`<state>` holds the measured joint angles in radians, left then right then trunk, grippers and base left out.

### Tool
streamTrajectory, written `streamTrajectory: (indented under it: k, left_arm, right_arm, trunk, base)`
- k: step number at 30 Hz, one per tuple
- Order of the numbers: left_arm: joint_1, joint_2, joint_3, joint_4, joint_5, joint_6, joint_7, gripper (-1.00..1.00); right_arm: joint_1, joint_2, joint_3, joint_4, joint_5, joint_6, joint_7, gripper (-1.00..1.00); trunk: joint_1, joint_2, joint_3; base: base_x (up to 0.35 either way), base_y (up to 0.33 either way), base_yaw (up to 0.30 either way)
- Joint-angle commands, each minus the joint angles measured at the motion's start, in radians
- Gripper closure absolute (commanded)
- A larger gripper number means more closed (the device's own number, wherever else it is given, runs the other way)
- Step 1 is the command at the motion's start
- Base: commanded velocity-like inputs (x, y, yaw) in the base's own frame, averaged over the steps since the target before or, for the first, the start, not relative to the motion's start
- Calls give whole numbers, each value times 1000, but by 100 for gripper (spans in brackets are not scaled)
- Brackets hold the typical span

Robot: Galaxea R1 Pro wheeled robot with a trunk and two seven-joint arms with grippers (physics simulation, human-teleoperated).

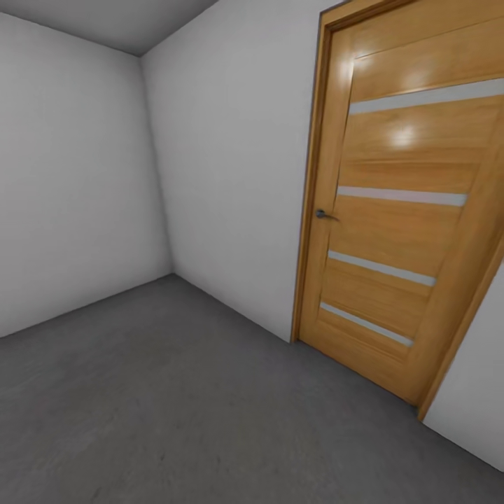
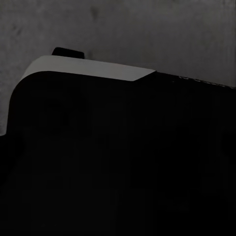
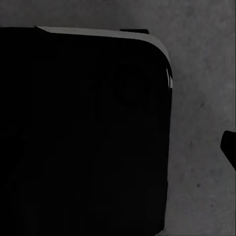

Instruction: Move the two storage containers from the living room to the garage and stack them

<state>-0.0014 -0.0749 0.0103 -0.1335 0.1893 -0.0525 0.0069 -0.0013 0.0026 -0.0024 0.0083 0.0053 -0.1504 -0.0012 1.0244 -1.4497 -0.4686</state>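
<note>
The two storage containers are out of view. I face a corner of a bare room with plain white-grey walls [image 1: 77, 182] and a dark grey speckled concrete floor [image 1: 175, 406]. In the left wrist view a large black robot body with a pale grey edge [image 2: 88, 66] hangs over the same concrete floor [image 2: 147, 29]. The right wrist view has a like black body [image 3: 83, 132] over the floor [image 3: 201, 98]. No gripper fingers can be made out.
A shut honey-brown wooden door [image 1: 406, 231] with pale horizontal strips and a dark handle [image 1: 323, 214] stands in the wall at the right. The room's corner [image 1: 171, 269] lies ahead to the left. A small dark shape [image 3: 229, 147] pokes in at one edge of the right wrist view.
</note>
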Motion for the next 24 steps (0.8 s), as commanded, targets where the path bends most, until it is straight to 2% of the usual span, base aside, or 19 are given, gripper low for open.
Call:
streamTrajectory:
  k: [1,12,24]
  left_arm:
    - [0,0,0,0,6,-2,1,-100]
    - [0,0,0,0,6,-2,1,-100]
    - [0,0,0,0,6,-3,1,-100]
  right_arm:
    - [0,0,1,1,1,-5,0,-100]
    - [0,0,6,1,2,-5,0,-100]
    - [0,-2,6,1,3,-5,0,-100]
  trunk:
    - [1,0,-1]
    - [1,0,-1]
    - [1,0,-1]
  base:
    - [316,183,-1]
    - [315,184,0]
    - [50,29,0]
